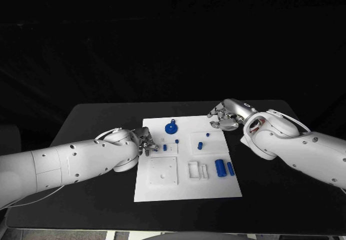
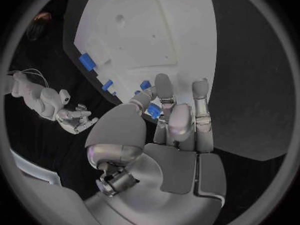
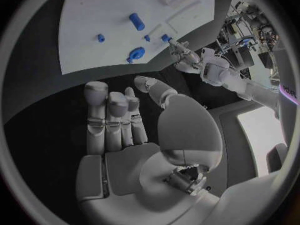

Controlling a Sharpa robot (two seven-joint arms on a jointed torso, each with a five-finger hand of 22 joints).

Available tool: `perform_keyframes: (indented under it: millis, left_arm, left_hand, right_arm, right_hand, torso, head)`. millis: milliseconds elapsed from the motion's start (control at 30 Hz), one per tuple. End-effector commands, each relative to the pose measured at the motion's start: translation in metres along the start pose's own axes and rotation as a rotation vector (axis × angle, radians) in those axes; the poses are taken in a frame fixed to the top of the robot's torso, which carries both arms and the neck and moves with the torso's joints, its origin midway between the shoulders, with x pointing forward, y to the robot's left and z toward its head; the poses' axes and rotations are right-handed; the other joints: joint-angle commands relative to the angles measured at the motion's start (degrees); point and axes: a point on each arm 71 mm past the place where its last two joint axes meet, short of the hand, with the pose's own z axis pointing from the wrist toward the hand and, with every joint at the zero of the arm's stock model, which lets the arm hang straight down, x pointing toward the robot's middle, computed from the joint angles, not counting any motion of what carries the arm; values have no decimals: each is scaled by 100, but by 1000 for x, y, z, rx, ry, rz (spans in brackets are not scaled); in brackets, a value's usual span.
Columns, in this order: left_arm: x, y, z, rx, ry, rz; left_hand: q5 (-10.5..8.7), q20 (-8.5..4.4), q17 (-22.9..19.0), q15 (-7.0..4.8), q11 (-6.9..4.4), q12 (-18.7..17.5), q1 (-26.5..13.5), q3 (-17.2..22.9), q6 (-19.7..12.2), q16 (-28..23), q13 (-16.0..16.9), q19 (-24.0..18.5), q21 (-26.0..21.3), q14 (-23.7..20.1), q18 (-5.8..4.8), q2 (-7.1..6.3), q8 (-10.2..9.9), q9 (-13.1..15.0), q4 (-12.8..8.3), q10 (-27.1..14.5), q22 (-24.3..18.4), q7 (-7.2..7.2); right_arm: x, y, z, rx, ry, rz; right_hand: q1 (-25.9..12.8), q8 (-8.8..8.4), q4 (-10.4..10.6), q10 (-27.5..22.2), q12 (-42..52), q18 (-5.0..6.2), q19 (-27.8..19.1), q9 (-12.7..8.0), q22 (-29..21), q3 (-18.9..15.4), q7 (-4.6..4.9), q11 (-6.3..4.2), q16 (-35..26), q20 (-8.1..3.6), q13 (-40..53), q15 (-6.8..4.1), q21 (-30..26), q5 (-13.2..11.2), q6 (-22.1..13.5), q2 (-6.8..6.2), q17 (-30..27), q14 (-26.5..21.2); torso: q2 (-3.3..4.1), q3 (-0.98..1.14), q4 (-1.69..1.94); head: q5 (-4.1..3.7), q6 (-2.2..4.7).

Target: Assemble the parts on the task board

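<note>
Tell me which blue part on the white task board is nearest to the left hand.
The small blue peg beside the left hand's fingertips; the round blue knob and blue cylinders lie farther away.

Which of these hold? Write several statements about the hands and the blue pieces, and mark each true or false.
1. The right hand holds a blue piece. False: it holds nothing and is over the black table, beside the far right corner of the white board.
2. The left hand is at the board's left edge. True.
3. The round blue piece lies near the board's far edge. True.
4. The two long blue pieces lie off the board on the table. False: they lie on the board, side by side near its right edge.
</note>
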Motion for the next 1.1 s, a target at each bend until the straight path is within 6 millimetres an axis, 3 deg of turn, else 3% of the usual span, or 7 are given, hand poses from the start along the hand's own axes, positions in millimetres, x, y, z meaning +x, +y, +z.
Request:
perform_keyframes:
  millis: [33,667,1100]
  left_arm:
    - [7,8,1,-38,14,-8]
    - [7,12,-2,-38,25,-8]
    - [3,15,-3,-30,-18,-33]
  left_hand:
    - [19,5,-6,0,-69,22,76,22,1876,15,7,23,36,1,69,38,-18,-14,15,238,113,-771]
    - [23,11,-9,2,-69,20,89,30,1876,14,5,18,42,0,74,31,-19,-15,16,240,113,-770]
    - [19,26,-24,-5,-70,16,87,30,1875,10,2,17,51,-1,92,22,-21,-19,35,238,113,-769]
  right_arm:
    - [1,1,0,-7,11,-2]
    - [1,0,0,-5,12,-2]
    - [1,-1,-1,-5,13,-2]
  right_hand:
    - [-41,-9,3,-42,-29,107,-32,-5,381,30,6,5,-31,2,-4,15,3,27,48,1,-4,-37]
    - [-41,-9,3,-42,-29,107,-32,-5,381,30,6,5,-31,2,-4,15,3,27,48,1,-4,-37]
    - [-41,-9,3,-42,-29,107,-32,-5,381,30,6,5,-31,2,-4,15,3,27,48,1,-4,-37]
  torso:
    - [0,1,-2]
    - [-1,-6,7]
    - [4,1,-3]
  head:
    - [-2,3]
    - [-18,-12]
    - [-15,-21]
